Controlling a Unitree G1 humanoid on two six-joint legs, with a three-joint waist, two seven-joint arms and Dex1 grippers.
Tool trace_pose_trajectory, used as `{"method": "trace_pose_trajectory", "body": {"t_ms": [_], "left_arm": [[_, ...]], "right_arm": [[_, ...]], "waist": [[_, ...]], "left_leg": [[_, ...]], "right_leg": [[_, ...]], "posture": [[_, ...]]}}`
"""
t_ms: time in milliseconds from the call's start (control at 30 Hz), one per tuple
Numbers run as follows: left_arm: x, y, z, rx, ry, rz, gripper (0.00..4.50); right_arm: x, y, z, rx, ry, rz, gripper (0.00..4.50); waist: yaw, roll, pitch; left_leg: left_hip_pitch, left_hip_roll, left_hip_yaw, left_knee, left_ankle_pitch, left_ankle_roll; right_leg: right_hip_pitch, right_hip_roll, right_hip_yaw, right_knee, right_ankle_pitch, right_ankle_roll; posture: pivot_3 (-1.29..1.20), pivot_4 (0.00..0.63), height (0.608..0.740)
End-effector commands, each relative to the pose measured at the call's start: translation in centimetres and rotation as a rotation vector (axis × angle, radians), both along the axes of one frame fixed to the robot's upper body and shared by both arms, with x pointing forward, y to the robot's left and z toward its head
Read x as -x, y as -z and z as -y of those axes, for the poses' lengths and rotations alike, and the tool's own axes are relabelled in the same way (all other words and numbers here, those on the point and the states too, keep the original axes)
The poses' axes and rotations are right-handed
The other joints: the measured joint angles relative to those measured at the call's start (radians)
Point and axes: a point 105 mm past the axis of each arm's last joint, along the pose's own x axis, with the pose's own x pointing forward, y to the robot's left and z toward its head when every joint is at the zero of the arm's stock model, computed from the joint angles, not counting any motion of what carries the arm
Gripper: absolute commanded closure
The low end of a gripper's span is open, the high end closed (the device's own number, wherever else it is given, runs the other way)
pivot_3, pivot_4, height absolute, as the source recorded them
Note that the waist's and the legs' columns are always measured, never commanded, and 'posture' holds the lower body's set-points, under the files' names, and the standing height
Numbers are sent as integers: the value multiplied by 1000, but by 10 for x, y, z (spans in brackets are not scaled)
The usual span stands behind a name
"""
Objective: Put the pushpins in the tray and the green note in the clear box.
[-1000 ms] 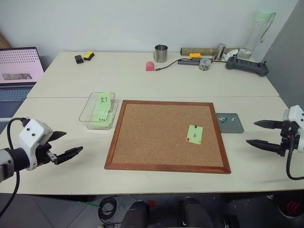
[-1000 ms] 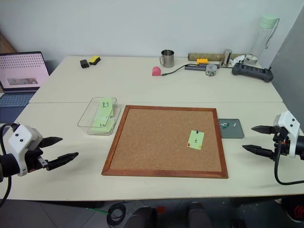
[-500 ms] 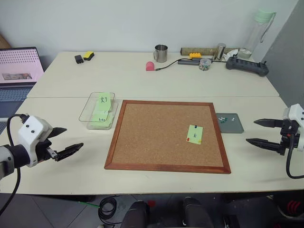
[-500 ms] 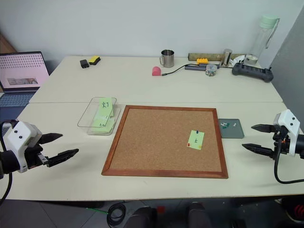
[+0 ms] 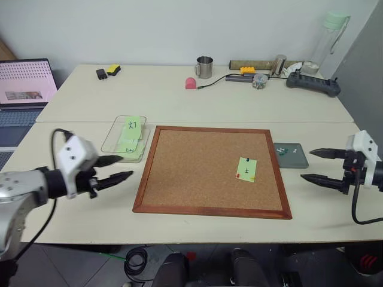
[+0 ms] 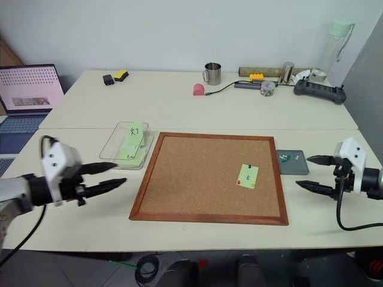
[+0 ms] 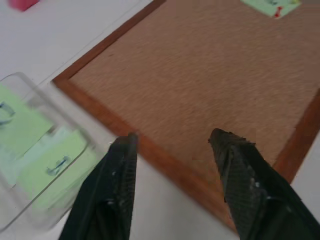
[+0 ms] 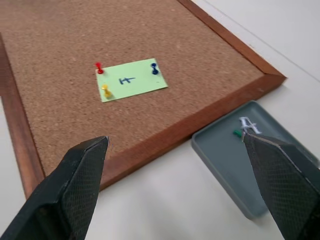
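A large wood-framed cork board point(image 5: 211, 170) lies flat near the front of a pale table point(image 5: 179, 101). Along the far edge stand a metal mug point(image 5: 204, 67), a pink rounded object point(image 5: 190, 83) just in front of it, a tall clear bottle with a pale green lid point(image 5: 324, 42), a black power strip point(image 5: 312, 84), a small metal cylinder point(image 5: 278, 64) and a yellow block point(image 5: 246, 70). A cable point(image 5: 218, 81) runs across the table there. At the far left corner sit a small yellow item point(image 5: 112, 69) and a black one point(image 5: 101, 73), touching. An open laptop point(image 5: 23, 84) stands beyond the table's left edge.
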Motion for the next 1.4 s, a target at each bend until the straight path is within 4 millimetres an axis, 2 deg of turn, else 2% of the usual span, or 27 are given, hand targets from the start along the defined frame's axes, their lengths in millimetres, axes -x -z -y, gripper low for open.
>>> {"method": "trace_pose_trajectory", "body": {"t_ms": [33, 133, 267, 467, 700, 1000, 1100, 1400], "left_arm": [[-6, 9, 38, 20, 127, 16, 3146], [-14, 19, 70, 75, 204, 16, 3697], [-24, 32, 97, 104, 268, 16, 4448], [-47, 57, 130, 144, 291, 17, 4448], [-53, 87, 139, 128, 271, -16, 4448], [-53, 93, 137, 119, 263, -22, 4448], [-52, 95, 137, 115, 261, -28, 4500], [-49, 98, 138, 111, 258, -33, 4500]], "right_arm": [[-6, -13, -23, -13, -47, 61, 0], [-10, -10, -40, -25, -76, 62, 0], [-18, -3, -55, -42, -95, 48, 0], [-42, 7, -76, -49, -85, 28, 0], [-62, 26, -87, -12, -59, 9, 0], [-82, 40, -96, -16, -46, 36, 0], [-87, 40, -97, -35, -36, 44, 488], [-86, 46, -98, -40, -54, 31, 2454]], "waist": [[-1, 0, 0], [-1, 0, 0], [0, -1, 0], [0, 0, 0], [0, 0, 0], [0, 0, 0], [0, 0, -1], [-1, 0, -1]], "left_leg": [[0, 0, 0, 0, 0, 0], [0, 0, 0, 0, 0, 0], [-1, -1, 0, 1, 0, 0], [-1, -2, 0, 2, 0, 0], [-3, -2, -1, 1, 0, 0], [-1, -3, -1, 2, 0, 0], [-1, -2, -1, 2, 0, 0], [0, -2, -1, 2, 0, 0]], "right_leg": [[0, 0, 0, 0, 0, 0], [0, 0, 0, 1, 0, 0], [0, 0, 0, 2, 1, 1], [0, 0, 0, 2, 1, 1], [-2, 0, -1, 2, 1, 1], [-1, 0, 0, 3, 1, 2], [-1, 0, 0, 3, 1, 2], [0, 0, 0, 4, 1, 2]], "posture": [[0, 150, 740], [0, 150, 740], [0, 150, 740], [0, 150, 740], [0, 150, 740], [0, 150, 740], [0, 150, 740], [0, 150, 740]]}}
